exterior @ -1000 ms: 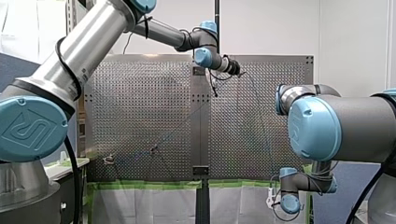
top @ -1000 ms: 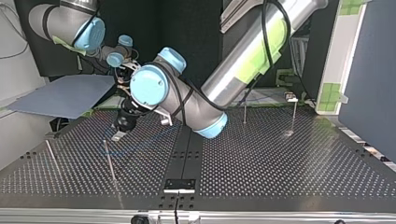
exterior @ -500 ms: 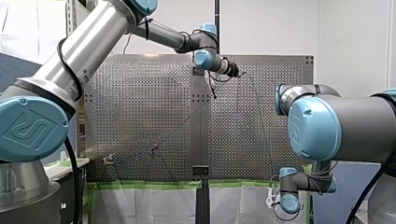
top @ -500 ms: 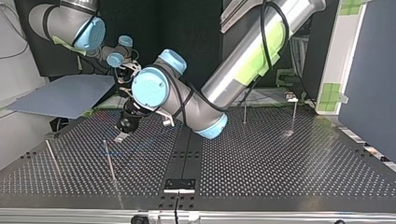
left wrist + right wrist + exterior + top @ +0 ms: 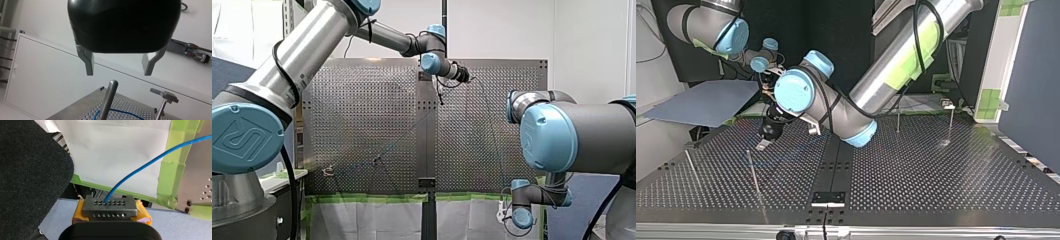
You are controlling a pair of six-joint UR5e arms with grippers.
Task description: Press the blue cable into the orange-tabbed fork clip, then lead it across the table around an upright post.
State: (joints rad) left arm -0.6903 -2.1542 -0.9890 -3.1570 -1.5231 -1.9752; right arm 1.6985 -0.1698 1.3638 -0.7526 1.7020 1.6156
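The thin blue cable (image 5: 150, 162) runs out from my right gripper (image 5: 110, 203), which is shut on it between perforated metal plates with yellow pads behind. That gripper hangs off the table's near edge in the front view. My left gripper (image 5: 118, 73) is open, its metal fingers (image 5: 89, 62) bare, and hovers just above the rounded tip of an upright post (image 5: 110, 100). A loop of the cable (image 5: 120, 111) lies on the table behind that post. In the top view my left gripper (image 5: 762, 144) is over the table's left half, close to a post (image 5: 753, 172).
More upright posts stand on the perforated table: one at the top view's far left (image 5: 691, 167) and two at the back right (image 5: 897, 120), (image 5: 951, 122). A small clip (image 5: 328, 171) sits near the front view's left. A grey sheet (image 5: 706, 102) lies beyond the table.
My left wrist has wavered slightly sideways above the post and is back near where it was. My right arm and the cable have not moved.
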